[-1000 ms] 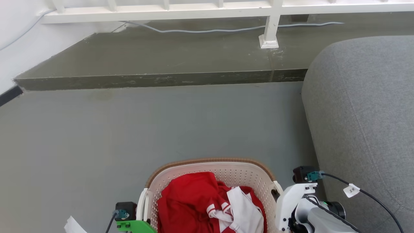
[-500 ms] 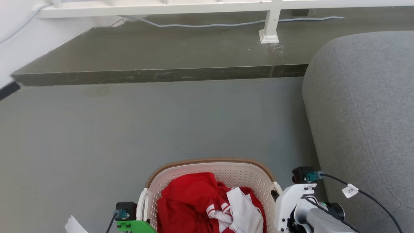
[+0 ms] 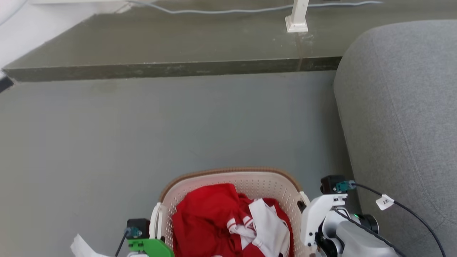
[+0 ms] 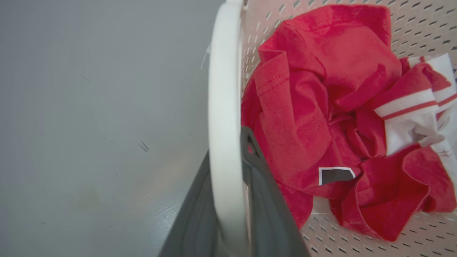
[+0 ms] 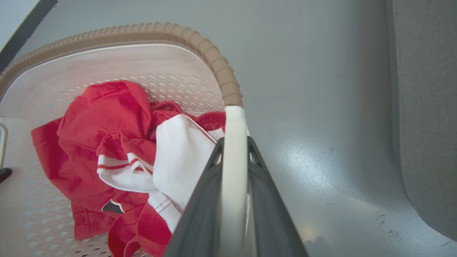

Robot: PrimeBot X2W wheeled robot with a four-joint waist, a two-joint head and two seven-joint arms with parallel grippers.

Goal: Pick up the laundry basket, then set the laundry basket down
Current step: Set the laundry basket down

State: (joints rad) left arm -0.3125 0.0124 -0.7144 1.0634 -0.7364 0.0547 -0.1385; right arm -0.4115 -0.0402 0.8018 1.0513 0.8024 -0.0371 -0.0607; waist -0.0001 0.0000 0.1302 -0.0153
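Clearly, left pincer and right pincer each clamp a laundry basket handle.

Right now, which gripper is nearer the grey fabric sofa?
Right. The right gripper, shut on the cream perforated laundry basket's sofa-side handle, sits beside the grey fabric sofa; the left gripper holds the far handle.

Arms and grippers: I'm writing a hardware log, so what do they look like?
Right arm: white and grey casing, black camera block with teal plug, black cable bearing a white tag. Left arm: green bracket, same black block and teal plug. Fingers: dark grey, tapering.
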